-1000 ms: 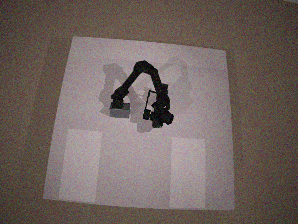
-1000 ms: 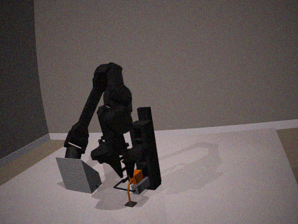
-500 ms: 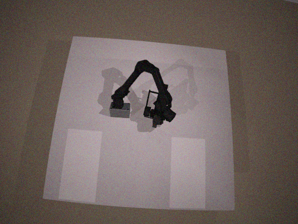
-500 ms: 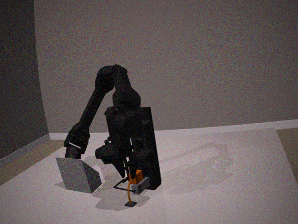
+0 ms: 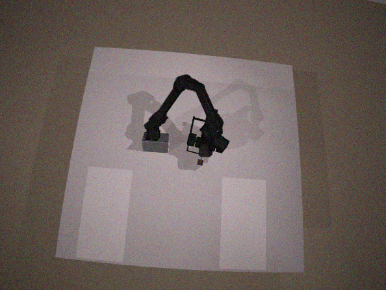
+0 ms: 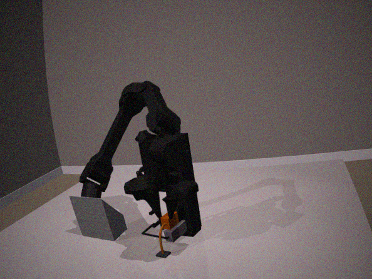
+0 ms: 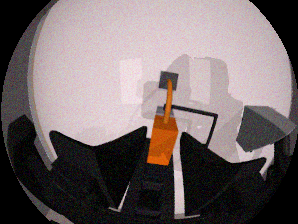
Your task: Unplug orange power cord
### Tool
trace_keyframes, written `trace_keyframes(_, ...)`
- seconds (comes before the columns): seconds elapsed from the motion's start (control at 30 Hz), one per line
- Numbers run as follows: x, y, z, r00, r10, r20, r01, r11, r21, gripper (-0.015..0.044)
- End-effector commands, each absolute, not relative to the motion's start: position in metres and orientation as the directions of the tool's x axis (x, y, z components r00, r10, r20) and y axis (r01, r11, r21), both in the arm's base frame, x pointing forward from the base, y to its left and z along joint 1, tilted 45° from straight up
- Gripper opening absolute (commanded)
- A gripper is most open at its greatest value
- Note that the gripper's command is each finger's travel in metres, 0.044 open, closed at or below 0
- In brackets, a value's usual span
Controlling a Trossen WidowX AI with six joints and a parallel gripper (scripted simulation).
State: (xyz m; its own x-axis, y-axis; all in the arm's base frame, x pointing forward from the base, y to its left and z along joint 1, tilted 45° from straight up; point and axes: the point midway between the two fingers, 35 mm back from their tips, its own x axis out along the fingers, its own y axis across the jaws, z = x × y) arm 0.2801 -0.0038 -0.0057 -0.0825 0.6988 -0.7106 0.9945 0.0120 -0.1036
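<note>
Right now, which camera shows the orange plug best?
The wrist view: the orange plug fills the centre between the gripper fingers. The exterior view shows it small, partly behind a fingertip. In the top view the arm hides it.

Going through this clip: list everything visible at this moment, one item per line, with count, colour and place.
plug: one, orange, seated in the grey socket block at the strip's foot
socket block: one, grey, on the mat against the strip
cord: one, orange, curving from the plug down to the anchor
anchor: one, dark, on the mat in front of the strip
power strip: one, black, standing upright, partly hidden by the arm
wire frame: one, black, beside the strip
mat: one, white, over a tan floor
paler rectangles: two, near edge of the mat
pedestal: one, grey, under the arm
arm: one, black, bent over the strip
gripper: one, black, open, fingers either side of the plug
</note>
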Motion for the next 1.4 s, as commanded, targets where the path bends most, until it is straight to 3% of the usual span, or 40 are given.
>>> trace_keyframes(0.0, 0.28, 0.001, 0.0, -0.079, 0.702, -0.708, 0.994, 0.006, -0.105, 0.016)
trace_keyframes(0.47, 0.279, 0.01, -0.008, -0.079, 0.702, -0.708, 0.994, 0.007, -0.105, 0.016)
trace_keyframes(0.6, 0.279, 0.008, -0.006, -0.082, 0.699, -0.71, 0.995, 0.013, -0.102, 0.0055)
trace_keyframes(0.87, 0.279, 0.008, -0.006, -0.082, 0.699, -0.71, 0.995, 0.013, -0.102, 0.0002)
trace_keyframes(1.37, 0.28, -0.007, -0.02, -0.08, 0.697, -0.712, 0.995, 0.01, -0.102, 0.0)
